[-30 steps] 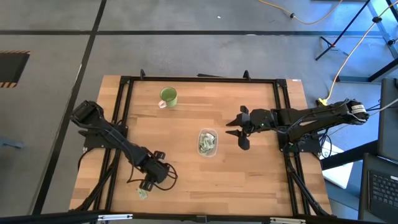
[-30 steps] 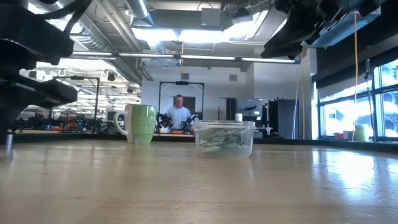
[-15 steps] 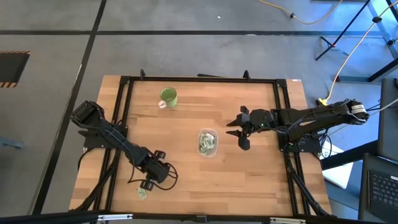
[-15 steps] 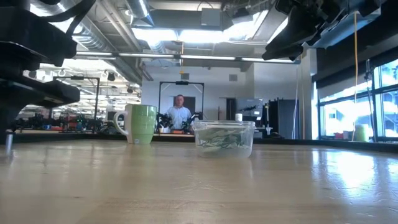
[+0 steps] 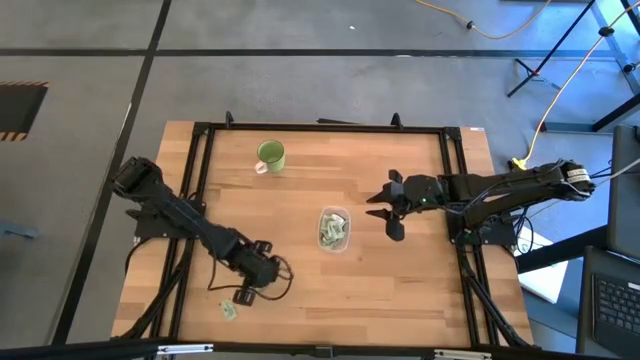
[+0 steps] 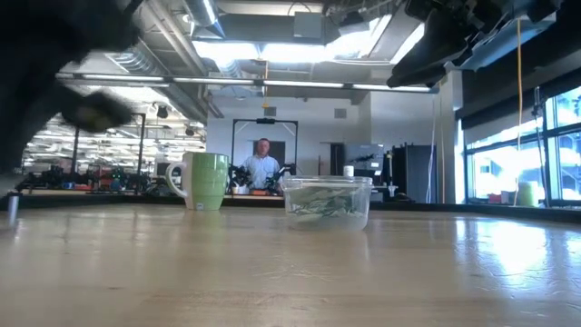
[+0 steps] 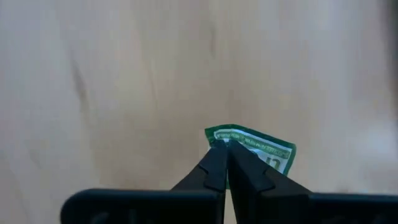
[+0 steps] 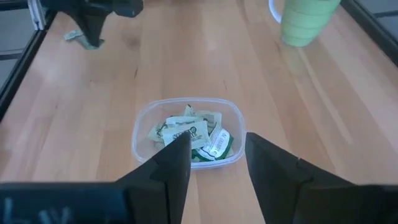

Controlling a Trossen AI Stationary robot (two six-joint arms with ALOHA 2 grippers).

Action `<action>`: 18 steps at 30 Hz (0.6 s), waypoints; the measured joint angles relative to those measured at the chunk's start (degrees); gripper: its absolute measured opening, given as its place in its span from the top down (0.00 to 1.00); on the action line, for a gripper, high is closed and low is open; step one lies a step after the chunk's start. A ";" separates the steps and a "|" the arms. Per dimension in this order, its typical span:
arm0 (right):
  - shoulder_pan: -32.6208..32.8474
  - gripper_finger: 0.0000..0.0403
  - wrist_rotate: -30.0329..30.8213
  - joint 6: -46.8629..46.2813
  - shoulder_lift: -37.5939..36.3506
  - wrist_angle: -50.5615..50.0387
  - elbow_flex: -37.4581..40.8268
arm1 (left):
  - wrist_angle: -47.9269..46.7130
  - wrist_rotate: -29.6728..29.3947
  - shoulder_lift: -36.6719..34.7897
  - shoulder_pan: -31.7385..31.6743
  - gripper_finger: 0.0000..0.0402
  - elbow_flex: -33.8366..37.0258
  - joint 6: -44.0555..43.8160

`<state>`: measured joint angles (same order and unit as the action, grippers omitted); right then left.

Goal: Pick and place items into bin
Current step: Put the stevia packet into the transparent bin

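shifted slightly since a second ago, left end effector (image 7: 225,149) is clamped together near last loose packet (image 7: 258,148); bin (image 8: 186,132) below parted right end effector (image 8: 216,163) already holds most.

Grey floor (image 5: 330,85) crossed by dark lines, yellow cable (image 5: 480,25) trailing across it, light wooden table (image 5: 330,290) in a black frame, ceiling lights (image 6: 300,50) and ducts (image 6: 172,45) overhead, bright windows (image 6: 517,154) on one side, person (image 6: 261,163) seated far behind
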<state>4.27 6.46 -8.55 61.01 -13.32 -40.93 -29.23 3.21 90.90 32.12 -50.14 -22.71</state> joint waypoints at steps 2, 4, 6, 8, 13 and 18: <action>0.02 0.61 -0.01 0.89 -1.02 -0.81 -0.02 | 0.93 -0.46 -1.67 -1.66 0.99 -1.81 0.09; 0.00 0.61 0.02 1.36 -2.64 -3.19 -0.02 | 0.94 -1.29 -2.68 -3.36 0.99 -3.53 1.18; 0.00 0.61 0.03 1.43 -4.11 -4.70 -0.02 | 2.62 -2.55 -3.59 -5.19 0.99 -5.90 3.66; 0.00 0.61 0.04 1.60 -5.19 -6.24 -0.02 | 5.00 -4.57 -3.94 -7.49 0.99 -8.41 7.60; -0.06 0.61 0.05 3.05 -5.81 -8.38 -0.02 | 14.87 -8.27 -2.09 -14.12 0.99 -12.82 18.31; -0.09 0.61 0.04 2.77 -5.78 -9.97 -0.02 | 18.72 -8.73 1.66 -21.23 0.99 -13.78 24.70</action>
<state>4.19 6.50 -5.78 55.22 -23.29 -40.95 -10.50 -5.52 92.57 10.89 -63.92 1.99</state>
